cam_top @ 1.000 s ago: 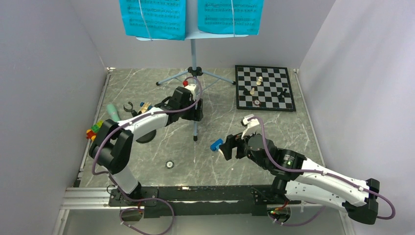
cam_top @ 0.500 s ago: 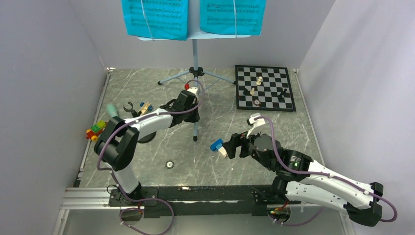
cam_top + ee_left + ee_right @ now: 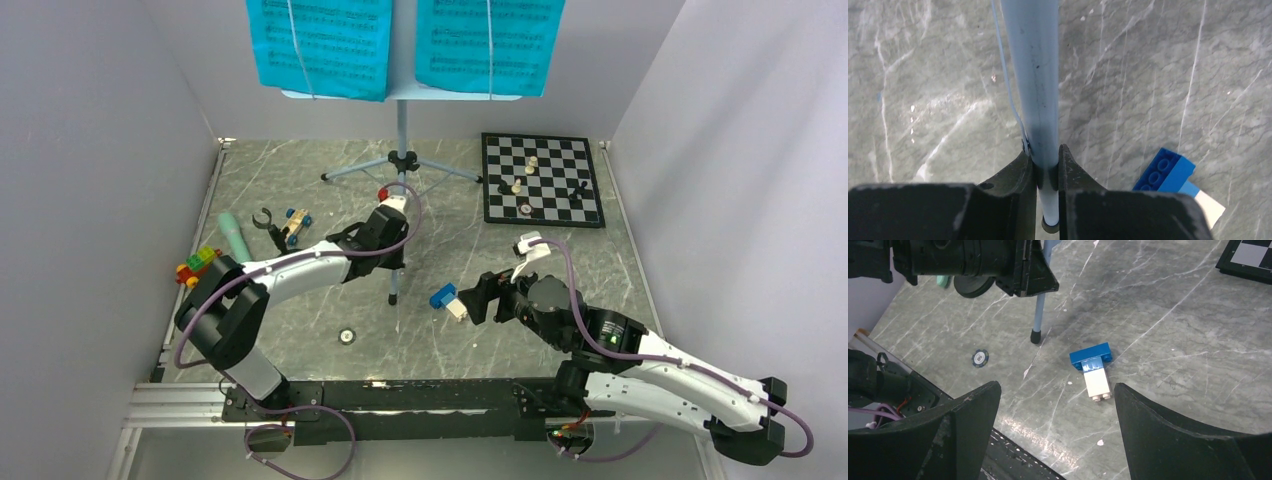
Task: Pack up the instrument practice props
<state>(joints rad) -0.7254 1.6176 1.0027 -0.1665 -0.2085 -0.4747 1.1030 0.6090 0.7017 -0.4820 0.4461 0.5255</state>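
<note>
Occlusions and crops
Sheet-music pages [image 3: 320,45] cut at top edge, far beyond left gripper [image 3: 1047,156]; stand leg [image 3: 1034,75] partly hidden between its jaws; chessboard [image 3: 1248,257] cropped at corner; pieces too small.

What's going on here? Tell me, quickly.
The left gripper is clamped on the near leg of the pale-blue music stand, just above its foot. The two cyan sheet-music pages hang on the stand's desk. The right gripper is open, hovering over a blue-white block. The mint-green microphone lies on the table at the left.
</note>
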